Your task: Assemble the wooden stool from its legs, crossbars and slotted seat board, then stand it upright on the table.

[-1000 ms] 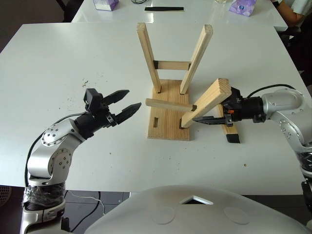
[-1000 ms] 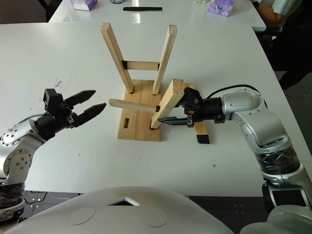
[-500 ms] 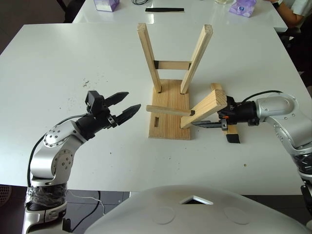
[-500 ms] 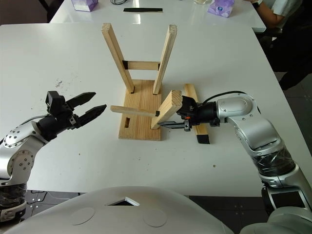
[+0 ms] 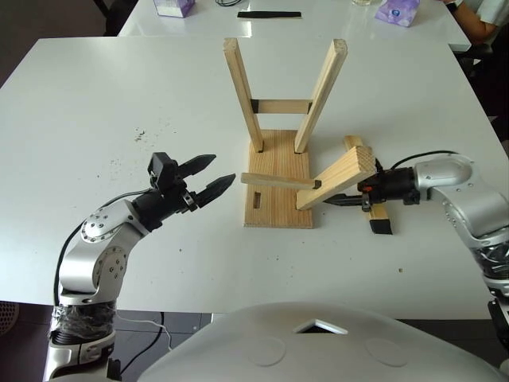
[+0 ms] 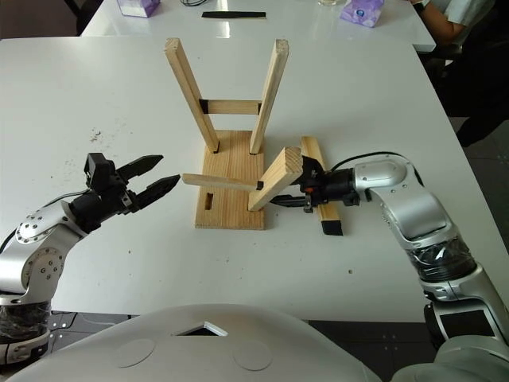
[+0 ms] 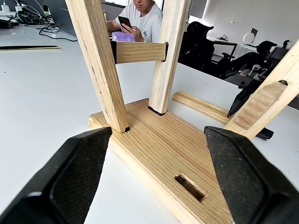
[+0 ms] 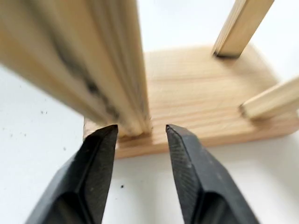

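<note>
The slotted seat board (image 5: 270, 187) lies flat on the white table (image 5: 103, 87). Two legs (image 5: 242, 91) stand in it, joined by a crossbar (image 5: 282, 106). A third leg (image 5: 340, 175) leans steeply to the right from the board's near right corner, and its crossbar (image 5: 278, 181) sticks out to the left. My right gripper (image 5: 332, 200) lies low under that leaning leg. It is open, with its fingertips (image 8: 110, 135) apart just short of the leg's foot (image 8: 135, 126). My left gripper (image 5: 216, 172) hovers open left of the board (image 7: 159, 154), pointing at it.
A loose leg (image 5: 374, 208) with a dark end lies on the table right of the board, under my right wrist. Dark crumbs (image 5: 127, 155) speckle the table at the left. Tissue packs (image 5: 172, 6) and a black strip (image 5: 268, 14) sit on the far table.
The third leg has sunk from a raised stance to a lower lean on the board. My right gripper drew back slightly to the right. My left gripper edged nearer the board.
</note>
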Available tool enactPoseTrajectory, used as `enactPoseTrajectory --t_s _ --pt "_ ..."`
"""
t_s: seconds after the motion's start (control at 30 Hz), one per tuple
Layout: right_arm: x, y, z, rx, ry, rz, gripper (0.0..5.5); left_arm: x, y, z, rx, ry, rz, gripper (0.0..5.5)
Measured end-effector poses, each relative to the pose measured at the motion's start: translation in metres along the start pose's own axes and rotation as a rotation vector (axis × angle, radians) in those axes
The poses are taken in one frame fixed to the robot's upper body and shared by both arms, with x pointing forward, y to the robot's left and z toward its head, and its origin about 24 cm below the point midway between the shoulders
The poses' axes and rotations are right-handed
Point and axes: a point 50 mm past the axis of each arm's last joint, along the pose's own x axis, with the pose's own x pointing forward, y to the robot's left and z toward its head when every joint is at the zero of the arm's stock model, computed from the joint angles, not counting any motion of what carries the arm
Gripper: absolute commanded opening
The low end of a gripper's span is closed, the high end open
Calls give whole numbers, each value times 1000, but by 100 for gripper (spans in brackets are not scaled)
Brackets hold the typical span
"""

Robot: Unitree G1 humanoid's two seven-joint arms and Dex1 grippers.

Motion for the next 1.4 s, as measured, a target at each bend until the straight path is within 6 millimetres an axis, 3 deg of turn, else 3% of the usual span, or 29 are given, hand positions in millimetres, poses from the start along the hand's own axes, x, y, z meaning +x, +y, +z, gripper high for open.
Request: enactPoseTrajectory --t_s 0.17,0.27,0.43,0.6,0.8,1.07,1.4 --pt "-25 -6 -6 64 57 -225 232 -8 -1 -4 -12 11 30 369" --pt "-38 2 -21 152 94 -403 274 -19 -4 -12 -32 24 78 369" --pt "-36 26 -27 258 53 -653 293 -35 -11 -18 -52 31 146 369" --pt "-41 37 -41 353 70 -884 293 -41 -15 -18 -49 23 185 369" --pt "-38 50 -65 420 177 -900 293 -41 -15 -18 -52 18 194 369" --pt "-32 57 -63 557 102 -924 414 -39 -15 -18 -54 9 193 369" --pt "-12 73 -66 622 123 -872 417 -35 -18 -21 -71 2 185 369"
